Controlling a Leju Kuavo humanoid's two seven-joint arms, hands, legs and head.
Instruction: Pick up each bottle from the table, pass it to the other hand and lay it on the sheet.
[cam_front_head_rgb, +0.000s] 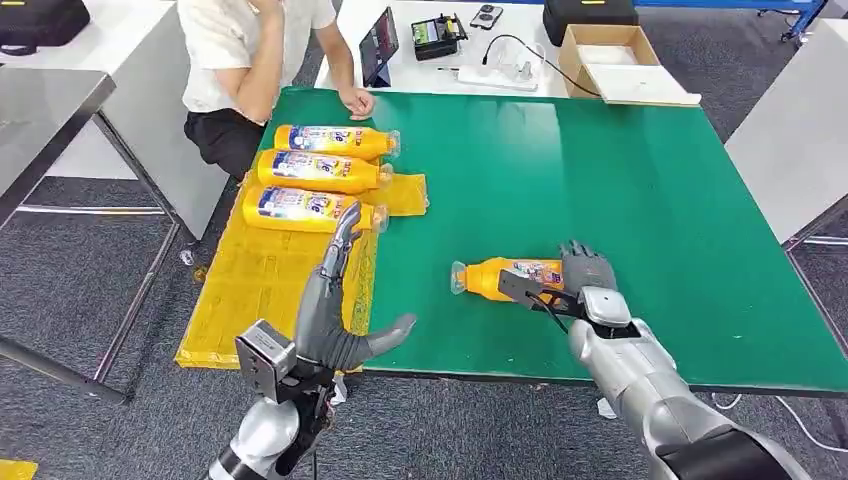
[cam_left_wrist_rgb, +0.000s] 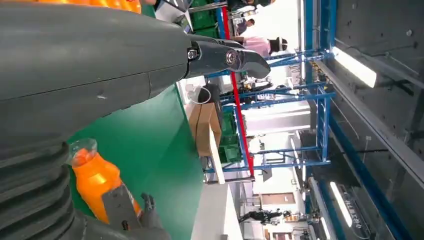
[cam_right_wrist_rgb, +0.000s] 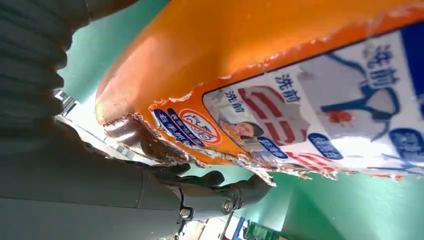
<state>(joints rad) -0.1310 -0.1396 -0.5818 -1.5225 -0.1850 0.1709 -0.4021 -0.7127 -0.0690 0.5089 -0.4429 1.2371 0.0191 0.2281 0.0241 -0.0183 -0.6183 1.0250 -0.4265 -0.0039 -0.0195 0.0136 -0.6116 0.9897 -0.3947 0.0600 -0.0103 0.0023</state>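
Green table (cam_front_head_rgb: 620, 200): yellow sheet (cam_front_head_rgb: 260, 290) draped over its 9 o'clock edge, carrying three bottles (cam_front_head_rgb: 312, 172) lying side by side, caps toward 3 o'clock. Seated person (cam_front_head_rgb: 250, 60) at 11 o'clock. Fourth bottle (cam_front_head_rgb: 500, 277) lies on bare green at 5 o'clock, long axis 9–3, cap toward 9. Right hand (cam_front_head_rgb: 580, 280) is open at its base. Left hand (cam_front_head_rgb: 335, 310) holds nothing, fingers spread straight.

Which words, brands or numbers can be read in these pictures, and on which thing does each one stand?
"洗前", printed three times on the torn label of the orange bottle at the right hand.
The small print in the label's red and blue ovals: too blurred to read.
Labels of the three bottles on the yellow sheet: too small to read.
The tablet screen: too small to read.
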